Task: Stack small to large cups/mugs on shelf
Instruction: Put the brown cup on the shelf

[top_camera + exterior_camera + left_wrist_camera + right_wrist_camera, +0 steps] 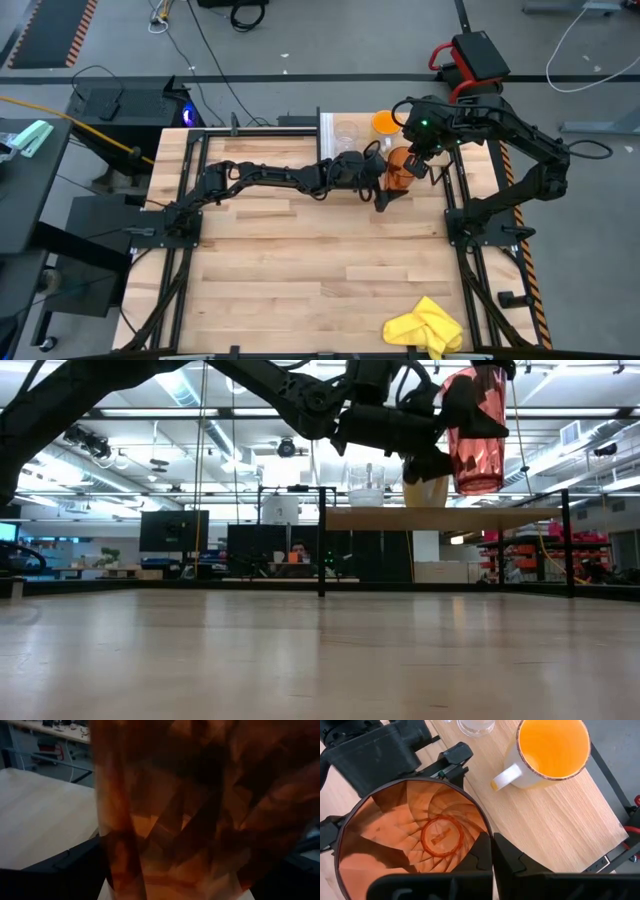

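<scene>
My biggest vessel, the amber tumbler (pixel 476 428), is off the surface and in the air, hanging upright just above and beside the shelf (pixel 430 130) edge in the low view. Both my arms meet at it. My left tool (pixel 375 175) reaches across the desk (pixel 300 260) and is open at the tumbler's side; the glass fills the left wrist view (pixel 200 805), with the dark fingers at its foot. My right tool (pixel 492 865) comes from above: one finger sits outside the rim and the other part lies across it, so it looks closed on the tumbler's lip, though I cannot see the inner contact clearly. I judge this a hand-over between the two tools.

Next in size, the orange mug (pixel 547 755) with its pale handle stands upright on the shelf board, empty, handle turned toward the tumbler.

The smallest, the clear glass cup (pixel 346 131), stands on the shelf too, near the white end panel (pixel 325 128), apart from the mug.

So two of three vessels are on the shelf, ordered small then medium. What is left, as I judge it: set the tumbler down beyond the mug and let go. A yellow cloth (pixel 425 327) lies at the desk's near edge, unused.
</scene>
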Motion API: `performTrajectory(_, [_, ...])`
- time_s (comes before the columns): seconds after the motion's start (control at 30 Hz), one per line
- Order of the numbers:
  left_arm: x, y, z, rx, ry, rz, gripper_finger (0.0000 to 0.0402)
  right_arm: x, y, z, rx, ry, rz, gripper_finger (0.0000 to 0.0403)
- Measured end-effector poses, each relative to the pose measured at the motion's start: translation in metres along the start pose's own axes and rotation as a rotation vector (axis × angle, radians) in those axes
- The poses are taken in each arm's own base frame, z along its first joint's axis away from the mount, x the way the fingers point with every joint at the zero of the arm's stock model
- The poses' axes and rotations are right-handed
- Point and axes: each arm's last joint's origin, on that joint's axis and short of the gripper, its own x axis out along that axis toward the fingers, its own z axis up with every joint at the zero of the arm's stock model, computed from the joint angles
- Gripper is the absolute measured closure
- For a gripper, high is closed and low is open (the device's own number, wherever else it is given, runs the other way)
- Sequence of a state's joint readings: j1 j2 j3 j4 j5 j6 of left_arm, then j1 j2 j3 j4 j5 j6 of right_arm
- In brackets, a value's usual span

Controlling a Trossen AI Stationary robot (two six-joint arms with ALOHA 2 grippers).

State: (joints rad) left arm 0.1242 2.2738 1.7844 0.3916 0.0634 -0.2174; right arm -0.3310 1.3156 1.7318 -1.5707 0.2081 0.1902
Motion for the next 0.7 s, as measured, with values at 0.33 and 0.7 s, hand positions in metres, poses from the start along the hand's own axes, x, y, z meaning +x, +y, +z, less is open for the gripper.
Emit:
performTrajectory(0.33, [0.0002,-0.0028,-0.0021,0.052,0.014,0.005,0.0005,0.0,0.0001,0.0,-0.007,0.001,0.0,0.0403])
performTrajectory(0.7, [0.0003,-0.005,-0.0037,0.07,0.025,0.025,0.0005,-0.0003,0.0,-0.0001,-0.007,-0.002,0.0,0.0403])
